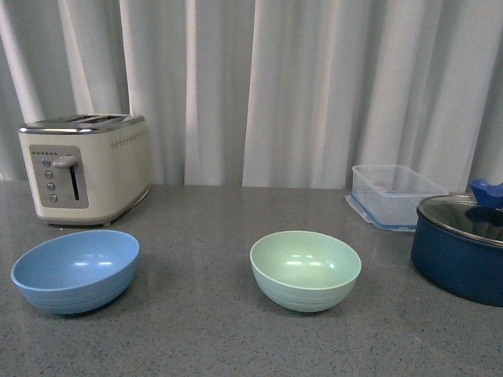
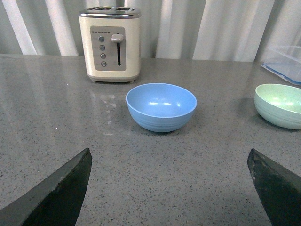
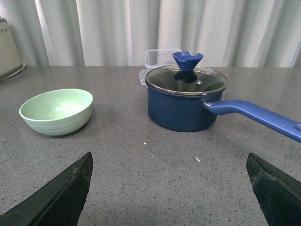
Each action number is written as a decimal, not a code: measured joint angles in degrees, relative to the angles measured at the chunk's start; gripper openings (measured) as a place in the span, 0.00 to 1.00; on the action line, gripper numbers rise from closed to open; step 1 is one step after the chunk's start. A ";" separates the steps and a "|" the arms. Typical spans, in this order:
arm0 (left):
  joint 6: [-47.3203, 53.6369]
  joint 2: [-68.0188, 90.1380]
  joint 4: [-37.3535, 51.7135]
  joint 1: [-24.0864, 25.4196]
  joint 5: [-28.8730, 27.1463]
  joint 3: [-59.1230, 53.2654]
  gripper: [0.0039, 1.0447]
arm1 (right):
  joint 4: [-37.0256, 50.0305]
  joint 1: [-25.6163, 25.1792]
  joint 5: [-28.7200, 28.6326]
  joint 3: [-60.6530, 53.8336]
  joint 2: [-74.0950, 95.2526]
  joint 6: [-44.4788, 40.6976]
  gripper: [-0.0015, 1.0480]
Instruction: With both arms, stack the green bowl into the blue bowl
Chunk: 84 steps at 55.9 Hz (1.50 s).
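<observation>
– The left gripper point(image 2: 169, 153) and the right gripper point(image 3: 169, 154) both gape wide, nothing in either.
– And the green bowl point(image 1: 305, 269) sits well apart from the blue bowl point(image 1: 75, 269). I reckon that smooth rim could slip a pinch, or the right arm could clip the pot point(image 1: 460, 255)

Left end effector point(image 2: 169, 151) and right end effector point(image 3: 169, 154) each gape wide, gripping nothing.

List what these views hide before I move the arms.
Front view: both arms out of frame; pot cut by the right edge.
Left wrist view: green bowl cut by the right edge.
Right wrist view: container mostly behind the pot; handle end cut off.
Wrist views: jaws cut by the bottom edge.
</observation>
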 joint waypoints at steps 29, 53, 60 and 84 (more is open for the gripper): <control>-9.49 23.23 -16.20 -2.12 -23.85 10.43 0.94 | -0.02 -0.02 0.00 0.00 0.00 0.00 0.90; -9.73 59.69 -1.70 5.20 -12.63 32.83 0.94 | -0.02 -0.02 0.00 0.00 -0.02 0.00 0.90; -9.68 69.16 -1.64 5.18 -12.74 39.80 0.94 | -0.02 -0.02 0.00 0.00 -0.02 0.00 0.90; -12.07 85.53 0.02 4.26 -12.33 50.49 0.94 | -0.02 -0.02 0.00 0.00 -0.02 0.00 0.90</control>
